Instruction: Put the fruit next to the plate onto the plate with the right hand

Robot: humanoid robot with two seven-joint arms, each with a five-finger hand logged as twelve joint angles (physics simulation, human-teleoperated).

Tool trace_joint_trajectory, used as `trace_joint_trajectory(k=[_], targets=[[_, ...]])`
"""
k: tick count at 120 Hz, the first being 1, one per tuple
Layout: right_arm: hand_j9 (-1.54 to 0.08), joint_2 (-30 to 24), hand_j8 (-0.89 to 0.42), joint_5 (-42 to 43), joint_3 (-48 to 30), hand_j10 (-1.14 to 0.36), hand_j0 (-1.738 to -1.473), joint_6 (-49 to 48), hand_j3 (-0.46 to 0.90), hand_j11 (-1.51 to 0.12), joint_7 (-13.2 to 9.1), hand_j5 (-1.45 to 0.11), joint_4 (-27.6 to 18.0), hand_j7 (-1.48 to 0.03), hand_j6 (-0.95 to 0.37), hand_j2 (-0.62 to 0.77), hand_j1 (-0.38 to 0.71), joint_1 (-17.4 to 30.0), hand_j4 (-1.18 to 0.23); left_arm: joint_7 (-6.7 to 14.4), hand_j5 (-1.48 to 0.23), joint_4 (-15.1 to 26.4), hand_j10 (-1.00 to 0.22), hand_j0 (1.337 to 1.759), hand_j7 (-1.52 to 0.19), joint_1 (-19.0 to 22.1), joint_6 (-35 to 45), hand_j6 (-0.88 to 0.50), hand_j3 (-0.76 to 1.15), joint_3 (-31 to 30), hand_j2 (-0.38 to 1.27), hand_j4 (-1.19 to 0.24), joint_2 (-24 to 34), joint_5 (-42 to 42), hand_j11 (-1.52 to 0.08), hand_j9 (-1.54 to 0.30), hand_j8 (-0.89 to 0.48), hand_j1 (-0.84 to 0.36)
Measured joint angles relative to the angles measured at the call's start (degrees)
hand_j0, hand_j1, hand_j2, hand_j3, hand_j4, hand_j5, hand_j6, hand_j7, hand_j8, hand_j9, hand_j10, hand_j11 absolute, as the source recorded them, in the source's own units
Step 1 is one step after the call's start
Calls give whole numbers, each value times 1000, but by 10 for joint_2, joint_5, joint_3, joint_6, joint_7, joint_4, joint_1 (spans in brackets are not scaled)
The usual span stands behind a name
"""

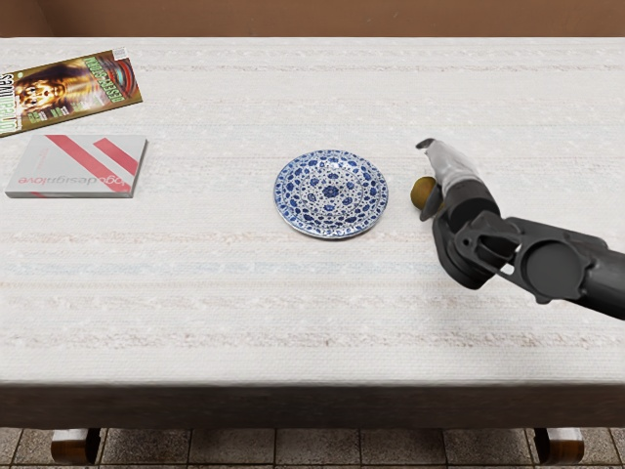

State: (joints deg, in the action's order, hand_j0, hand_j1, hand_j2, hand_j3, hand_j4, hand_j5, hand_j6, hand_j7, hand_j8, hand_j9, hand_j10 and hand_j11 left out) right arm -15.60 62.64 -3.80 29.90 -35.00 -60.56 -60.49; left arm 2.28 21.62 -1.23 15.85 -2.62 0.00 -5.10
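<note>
A small brown fruit (421,192) lies on the table just right of the blue-and-white patterned plate (330,193), a short gap between them. My right hand (428,178) comes in from the right edge and sits against the fruit's right side, hiding part of it. Its pale fingers (444,159) reach past the fruit toward the back and curl to the left at the tips, and a dark thumb tip (431,207) shows at the fruit's near side. The hand is open and the fruit rests on the table. The plate holds nothing. The left arm does not show.
A grey book with red stripes (78,166) and a magazine (68,91) lie at the far left of the pale tabletop (293,293). The table's front edge (312,386) runs across the bottom.
</note>
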Motion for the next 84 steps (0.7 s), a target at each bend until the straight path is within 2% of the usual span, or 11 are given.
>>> trace_joint_trajectory(k=[60, 84], targets=[[-459, 0, -353, 0, 0, -352, -1658, 13, 0, -460, 0, -459, 0, -458, -354, -53, 69, 5, -353, 0, -2, 0, -2, 1658, -2, 0, 0, -2, 0, 0, 0, -2, 0, 0, -2, -2, -2, 347], [-485, -1, -368, -1, 0, -367, -1658, 11, 0, -486, 0, -484, 0, -480, -371, -96, 107, 8, -368, 0, -2, 0, -2, 1658, -2, 0, 0, -2, 0, 0, 0, -2, 0, 0, -2, -2, -2, 347]])
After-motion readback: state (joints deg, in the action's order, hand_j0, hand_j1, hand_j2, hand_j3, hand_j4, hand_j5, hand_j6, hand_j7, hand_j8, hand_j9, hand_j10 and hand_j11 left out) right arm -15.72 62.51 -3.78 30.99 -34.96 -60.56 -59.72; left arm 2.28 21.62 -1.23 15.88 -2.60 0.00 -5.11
